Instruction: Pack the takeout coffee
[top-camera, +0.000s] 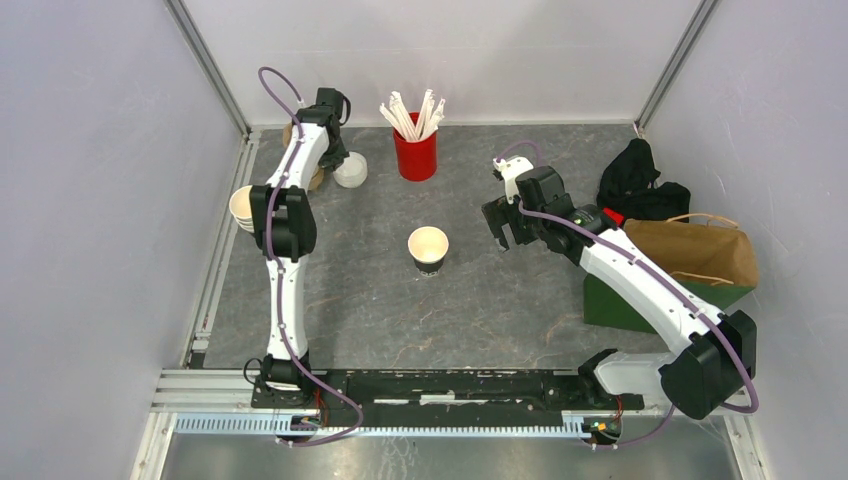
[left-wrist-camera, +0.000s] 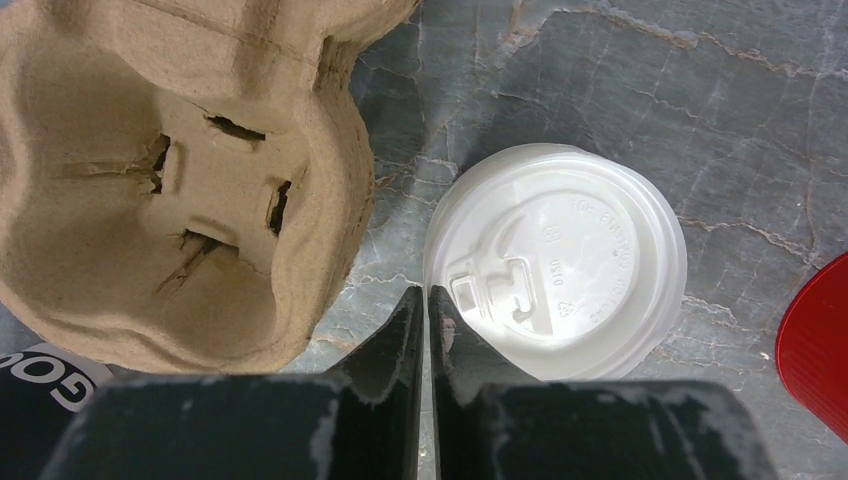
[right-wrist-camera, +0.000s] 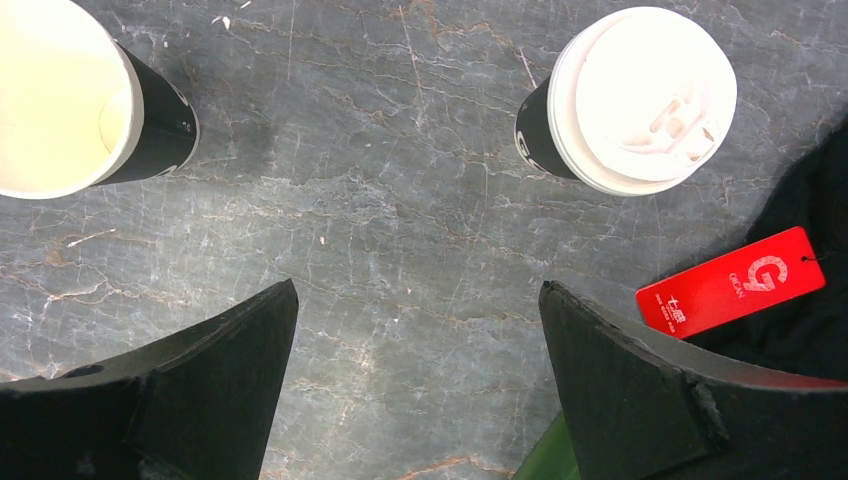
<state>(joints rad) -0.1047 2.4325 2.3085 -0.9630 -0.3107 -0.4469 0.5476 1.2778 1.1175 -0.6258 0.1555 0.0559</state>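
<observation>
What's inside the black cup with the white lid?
Nothing inside shows: the white sip lid covers the whole mouth of the black cup. Only the lid and some black wall are visible.

Mid-table stands a lidless black paper cup (top-camera: 428, 249), with a white-lidded black paper cup (right-wrist-camera: 640, 95) to its right. Behind is a red cylindrical holder (top-camera: 415, 158), with a stack of white plastic lids (top-camera: 351, 171) and a brown moulded-pulp tray (left-wrist-camera: 170, 180) to its left.

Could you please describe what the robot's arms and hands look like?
The left arm and right arm have white links, black joints and a purple cable each. The left hand and right hand have black, scuffed, wedge-shaped fingers.
</observation>
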